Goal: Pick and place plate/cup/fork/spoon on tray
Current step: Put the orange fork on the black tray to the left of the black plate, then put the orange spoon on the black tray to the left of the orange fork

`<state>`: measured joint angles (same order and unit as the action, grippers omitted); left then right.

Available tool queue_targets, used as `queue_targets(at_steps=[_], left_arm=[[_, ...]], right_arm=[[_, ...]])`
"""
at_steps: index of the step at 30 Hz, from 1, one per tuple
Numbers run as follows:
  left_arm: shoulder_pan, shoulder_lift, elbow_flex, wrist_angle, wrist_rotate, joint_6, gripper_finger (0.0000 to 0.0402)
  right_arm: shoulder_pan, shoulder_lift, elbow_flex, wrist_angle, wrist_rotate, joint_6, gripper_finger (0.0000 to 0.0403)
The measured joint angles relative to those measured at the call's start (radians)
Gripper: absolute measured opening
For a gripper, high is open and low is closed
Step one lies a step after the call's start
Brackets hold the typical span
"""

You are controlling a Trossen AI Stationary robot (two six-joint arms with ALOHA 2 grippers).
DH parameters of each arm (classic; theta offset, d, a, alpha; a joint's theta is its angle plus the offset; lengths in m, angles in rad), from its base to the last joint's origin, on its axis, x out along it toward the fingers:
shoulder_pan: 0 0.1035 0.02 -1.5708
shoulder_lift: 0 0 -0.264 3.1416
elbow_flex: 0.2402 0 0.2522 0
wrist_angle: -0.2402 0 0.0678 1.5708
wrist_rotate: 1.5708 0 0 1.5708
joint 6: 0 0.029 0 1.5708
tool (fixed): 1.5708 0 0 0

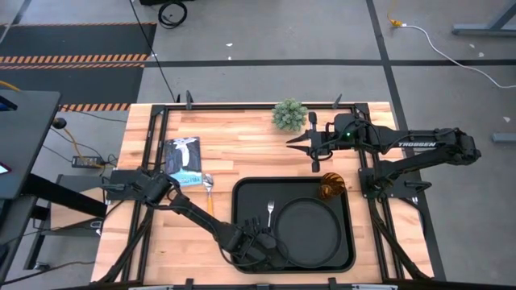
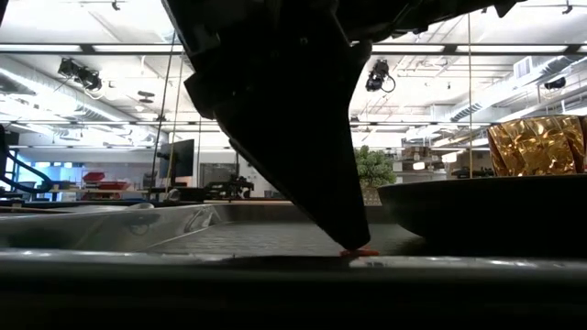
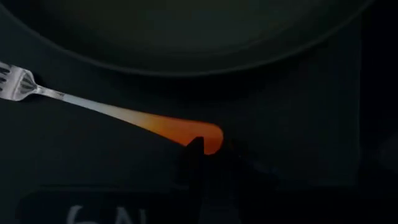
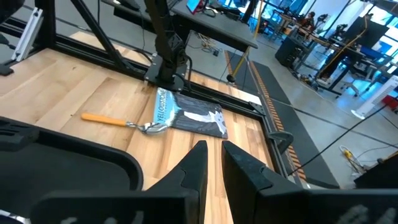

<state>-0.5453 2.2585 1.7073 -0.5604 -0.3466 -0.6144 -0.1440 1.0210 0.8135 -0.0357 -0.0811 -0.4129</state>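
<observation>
The black tray (image 1: 250,197) lies at the table's near side. On it rest the round black plate (image 1: 310,229), the fork (image 1: 271,211) left of the plate, and the amber cup (image 1: 330,187) at the tray's far right corner. The spoon (image 1: 210,192) lies on the wood left of the tray, and it also shows in the right wrist view (image 4: 118,121). My left gripper (image 1: 260,239) is low over the tray's near left part, part open at the fork's handle end. My right gripper (image 1: 294,142) is slightly open and empty above the table, near the plant. My left gripper has the orange free end of the fork's handle (image 3: 208,134) at its fingertips (image 3: 195,148). The fingers come from above, slanting down, as the low view (image 2: 353,240) shows. The fork lies flat on the tray floor, tines (image 3: 15,84) pointing away along the plate's rim.
A small green potted plant (image 1: 289,114) stands at the table's far edge. A printed bag (image 1: 184,161) lies on the wood beside the spoon's bowl. Black frame rails (image 1: 242,105) run around the table.
</observation>
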Motion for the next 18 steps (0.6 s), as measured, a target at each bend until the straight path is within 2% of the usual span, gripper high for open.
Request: queue_targets(at_steps=[6,18], left_arm=[[0.001,0.0,0.0,0.021,-0.033,0.002,0.008],[0.005,0.0,0.0,0.021,-0.033,-0.012,0.008]], right_arm=[[0.0,0.0,0.0,0.003,0.0,0.0,0.0054],[0.0,0.0,0.0,0.003,0.0,0.0,0.0054]])
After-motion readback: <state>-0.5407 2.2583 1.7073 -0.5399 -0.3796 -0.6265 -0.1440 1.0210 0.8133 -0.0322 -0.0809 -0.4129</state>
